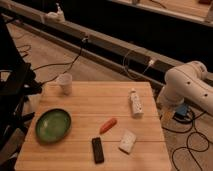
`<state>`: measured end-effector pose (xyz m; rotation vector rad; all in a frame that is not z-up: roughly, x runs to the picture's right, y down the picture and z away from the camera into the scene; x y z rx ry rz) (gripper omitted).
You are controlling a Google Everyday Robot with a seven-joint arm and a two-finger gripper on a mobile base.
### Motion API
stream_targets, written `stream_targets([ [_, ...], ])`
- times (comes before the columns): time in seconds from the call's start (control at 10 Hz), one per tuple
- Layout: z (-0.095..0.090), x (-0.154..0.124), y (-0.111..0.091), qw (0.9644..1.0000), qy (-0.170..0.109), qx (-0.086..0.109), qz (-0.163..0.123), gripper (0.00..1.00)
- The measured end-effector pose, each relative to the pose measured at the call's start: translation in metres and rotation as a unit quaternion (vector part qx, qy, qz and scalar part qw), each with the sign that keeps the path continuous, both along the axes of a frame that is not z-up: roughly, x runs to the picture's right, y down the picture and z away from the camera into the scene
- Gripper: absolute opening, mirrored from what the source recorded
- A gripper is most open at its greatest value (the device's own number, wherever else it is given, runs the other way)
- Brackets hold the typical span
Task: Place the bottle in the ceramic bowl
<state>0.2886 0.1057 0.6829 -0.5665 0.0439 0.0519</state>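
The bottle [135,103] lies on its side on the wooden table [80,152], near the right edge, with its white cap pointing away from me. The green ceramic bowl [52,124] sits empty at the table's left front. The arm's white links [186,86] show, to the right of the table and beyond its right edge. My gripper itself is partly in view, and no part of the arm touches the bottle.
A white cup [64,83] stands at the back left. An orange carrot [107,125], a black remote [97,149] and a white block [127,141] lie at the front middle. Cables run across the floor, and a dark frame stands to the left.
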Motion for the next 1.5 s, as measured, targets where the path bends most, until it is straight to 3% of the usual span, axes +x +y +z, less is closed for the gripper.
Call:
stream_targets([
  [1.2, 0.0, 0.0, -0.001, 1.0, 0.0, 0.001, 0.0, 0.65],
  [1.3, 0.003, 0.0, -0.001, 1.0, 0.0, 0.001, 0.001, 0.65],
  [1.5, 0.025, -0.002, -0.001, 0.9999, 0.0, -0.005, 0.012, 0.65],
])
